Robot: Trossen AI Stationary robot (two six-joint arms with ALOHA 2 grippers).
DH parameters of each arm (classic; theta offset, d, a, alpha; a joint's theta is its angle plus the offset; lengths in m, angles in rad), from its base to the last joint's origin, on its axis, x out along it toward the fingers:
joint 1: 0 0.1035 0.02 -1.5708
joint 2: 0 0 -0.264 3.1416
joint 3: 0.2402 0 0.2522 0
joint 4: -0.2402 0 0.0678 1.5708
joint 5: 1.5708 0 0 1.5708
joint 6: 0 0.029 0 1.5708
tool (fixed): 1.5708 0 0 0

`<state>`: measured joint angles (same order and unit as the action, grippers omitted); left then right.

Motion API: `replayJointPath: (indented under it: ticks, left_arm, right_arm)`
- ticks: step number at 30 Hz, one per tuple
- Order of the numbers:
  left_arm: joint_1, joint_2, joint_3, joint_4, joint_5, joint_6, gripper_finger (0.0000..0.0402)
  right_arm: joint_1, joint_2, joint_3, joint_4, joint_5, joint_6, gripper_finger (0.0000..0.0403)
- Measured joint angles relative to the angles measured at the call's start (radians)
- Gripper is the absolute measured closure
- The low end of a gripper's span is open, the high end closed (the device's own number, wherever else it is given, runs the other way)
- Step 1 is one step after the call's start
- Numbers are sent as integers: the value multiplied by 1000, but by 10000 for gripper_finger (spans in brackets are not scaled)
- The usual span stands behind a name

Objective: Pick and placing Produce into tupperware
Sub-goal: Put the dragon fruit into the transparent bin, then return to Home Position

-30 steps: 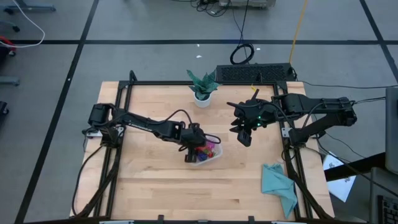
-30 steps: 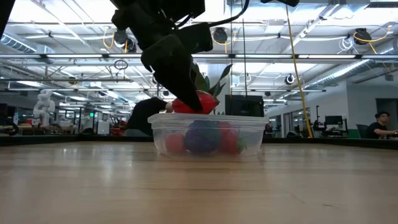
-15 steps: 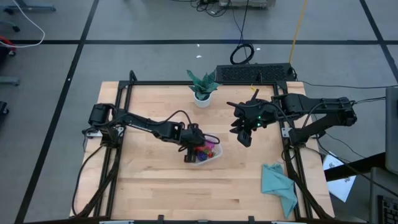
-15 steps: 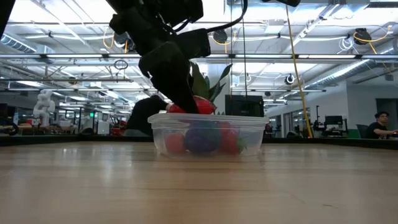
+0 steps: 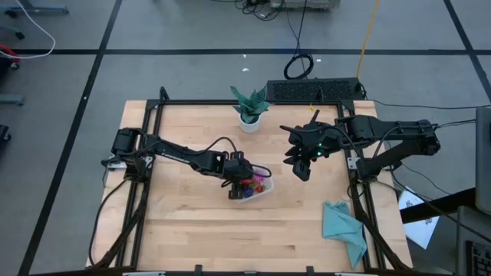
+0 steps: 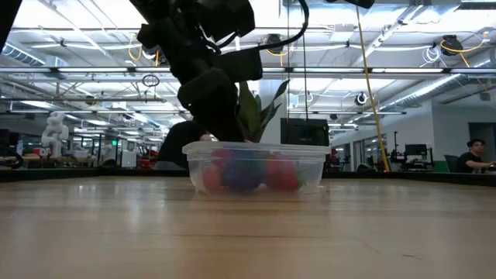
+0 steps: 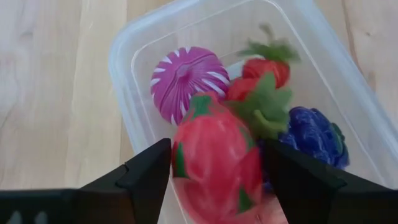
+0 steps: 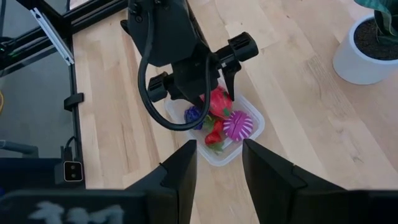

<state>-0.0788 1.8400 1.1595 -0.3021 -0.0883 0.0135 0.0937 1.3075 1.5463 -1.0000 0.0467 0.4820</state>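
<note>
The clear tupperware [image 5: 259, 195] [image 6: 256, 149] stands on the wooden table's middle. Inside it lie a pink-and-white striped ball [image 7: 189, 78], a red strawberry with green leaves [image 7: 266, 70] and a purple fruit [image 7: 311, 140]. My left gripper [image 5: 237, 181] [image 7: 214, 180] reaches down into the container, opening around a red fruit with green marks [image 7: 214, 155]. My right gripper [image 5: 301, 170] [image 8: 217, 174] hangs open above the table, to the right of the container, touching nothing. My left gripper has its fingers at the red fruit's two opposite sides [image 7: 180, 158], coming from above and slanting down into the tupperware. The fruit sits low inside the container [image 8: 217, 102], above the other fruits; whether it rests on them cannot be told.
A green potted plant [image 5: 249, 107] stands near the table's far edge. A teal cloth [image 5: 343, 230] lies by the near right corner. A black bar [image 5: 314, 90] sits beyond the far edge. Black frame rails [image 5: 146, 153] run along the table's sides.
My left gripper has moved down into the tupperware, opening a little around the red fruit. The fruit stood above the rim a second ago and now sits below it, among the other fruits. The right arm has kept still.
</note>
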Motion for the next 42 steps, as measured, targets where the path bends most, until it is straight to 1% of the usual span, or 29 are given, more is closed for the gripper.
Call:
replayJointPath:
  ticks: [13,18,23,27,29,33,35,37,42]
  left_arm:
    - [0,-4,0,14,0,10,122]
    - [-2,-62,0,15,0,25,125]
    - [-24,-201,1,-23,-2,7,122]
    - [-67,-367,2,-135,-2,-33,123]
    - [-93,-454,2,-221,-1,-84,126]
    - [-157,-613,2,-335,-2,-222,127]
    - [-195,-684,3,-349,-27,-276,126]
    - [-237,-745,2,-374,-67,-289,127]
    - [-335,-877,2,-367,-215,-289,134]
  right_arm:
    - [0,0,0,0,0,0,282]
    - [0,0,0,0,0,0,282]
    - [0,0,0,0,0,0,282]
    - [0,0,0,0,0,-9,282]
    - [0,0,0,-4,0,-11,282]
    - [0,0,0,-23,0,-23,282]
    - [0,0,0,-34,1,-30,282]
    - [0,0,0,-33,1,-41,282]
    - [0,-7,0,-36,3,-58,282]
